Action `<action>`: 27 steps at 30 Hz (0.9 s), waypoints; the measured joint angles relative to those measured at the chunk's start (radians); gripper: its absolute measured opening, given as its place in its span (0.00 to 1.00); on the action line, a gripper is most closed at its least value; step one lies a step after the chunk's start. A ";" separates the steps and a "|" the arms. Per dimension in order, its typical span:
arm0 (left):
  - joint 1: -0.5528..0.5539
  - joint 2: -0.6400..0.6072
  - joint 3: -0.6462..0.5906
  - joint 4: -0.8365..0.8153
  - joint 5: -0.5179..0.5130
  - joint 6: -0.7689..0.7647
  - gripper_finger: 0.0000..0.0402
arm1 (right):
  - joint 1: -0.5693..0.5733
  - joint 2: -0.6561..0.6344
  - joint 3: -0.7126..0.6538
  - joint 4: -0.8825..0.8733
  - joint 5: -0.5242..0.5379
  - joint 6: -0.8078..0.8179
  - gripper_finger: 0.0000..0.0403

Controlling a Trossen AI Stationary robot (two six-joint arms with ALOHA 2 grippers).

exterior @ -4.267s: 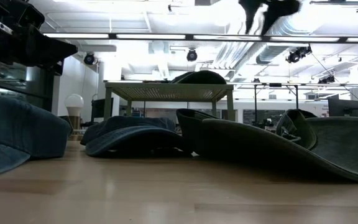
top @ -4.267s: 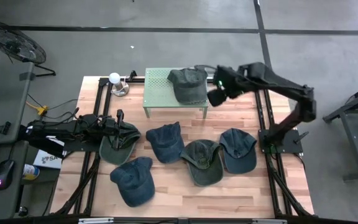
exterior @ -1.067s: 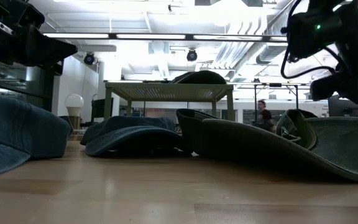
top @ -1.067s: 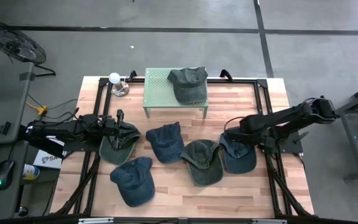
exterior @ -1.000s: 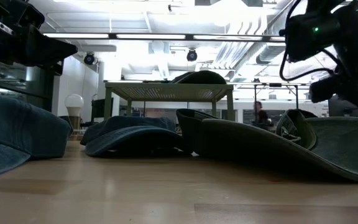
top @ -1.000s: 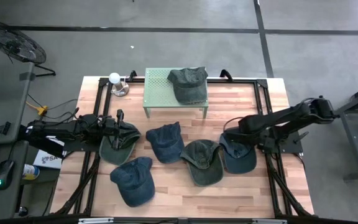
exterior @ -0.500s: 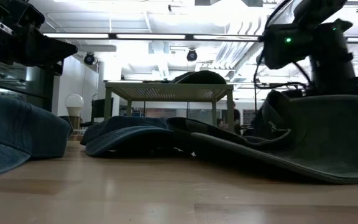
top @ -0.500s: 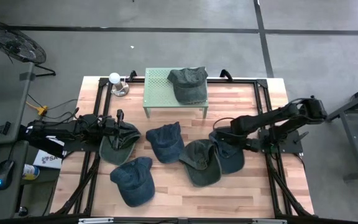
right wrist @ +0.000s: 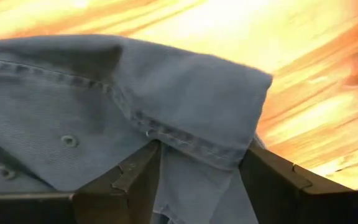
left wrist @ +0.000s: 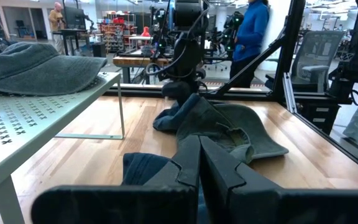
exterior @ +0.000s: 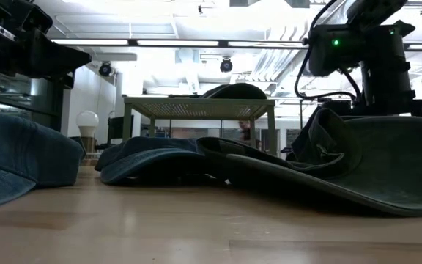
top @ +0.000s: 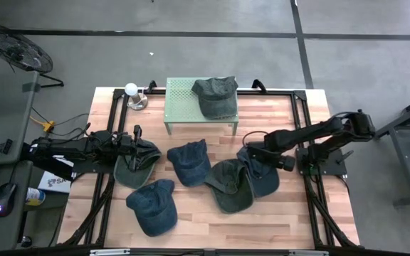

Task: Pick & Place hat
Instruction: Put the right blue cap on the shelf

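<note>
Several caps lie on the wooden table, and an olive cap point(top: 216, 96) sits on the pale green perforated stand point(top: 184, 107). My right gripper point(top: 250, 151) is low over the table's right half, part open around the far edge of a blue denim cap point(top: 263, 176). That cap overlaps an olive cap point(top: 226, 188) to its left. In the low view the blue cap's far edge point(exterior: 321, 143) stands raised. My left gripper point(left wrist: 199, 163) is shut and waits at the table's left side, above another olive cap point(top: 135, 167). My right gripper has the blue cap's far edge point(right wrist: 197, 146) between its two open fingers point(right wrist: 135, 174), where the denim is folded over into more than one layer. It comes from above, slanting from the table's right. The far edge is raised; the rest lies on the table and the olive cap.
Two more blue caps lie at the middle point(top: 189, 160) and near the front left point(top: 153, 205). A white bulb on a stand point(top: 132, 91) is at the far left corner. Black rails point(top: 299, 128) run along the table's sides. People move in the room beyond.
My right gripper has moved down toward the table's near edge, then slightly left, staying low. It dragged the blue cap with it, so the cap slid left and now overlaps the olive cap, with its far edge lifted. The olive cap was nudged slightly left.
</note>
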 joint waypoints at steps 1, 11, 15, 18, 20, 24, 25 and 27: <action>0.000 0.000 0.000 0.000 0.000 0.000 0.01 | 0.000 -0.004 0.000 -0.013 0.003 -0.003 0.51; 0.000 0.000 0.000 0.000 0.000 0.000 0.01 | 0.000 -0.004 0.000 -0.039 0.063 -0.020 0.44; 0.000 0.000 0.000 0.000 0.000 0.000 0.01 | 0.000 -0.003 0.000 -0.038 0.080 -0.047 0.30; 0.000 0.000 0.000 0.000 0.000 0.000 0.01 | 0.000 -0.003 0.000 -0.037 0.089 -0.075 0.17; 0.000 0.000 0.000 0.000 0.000 0.000 0.01 | 0.001 -0.003 0.000 -0.035 0.096 -0.099 0.07; 0.000 0.000 0.000 0.000 0.000 0.000 0.01 | 0.008 -0.005 0.000 -0.028 0.106 -0.138 0.04; 0.000 0.000 0.000 0.000 0.000 0.000 0.01 | 0.011 -0.009 0.000 -0.028 0.106 -0.147 0.04; 0.000 0.000 0.000 0.000 0.000 0.000 0.01 | 0.021 -0.024 0.006 -0.036 0.119 -0.169 0.02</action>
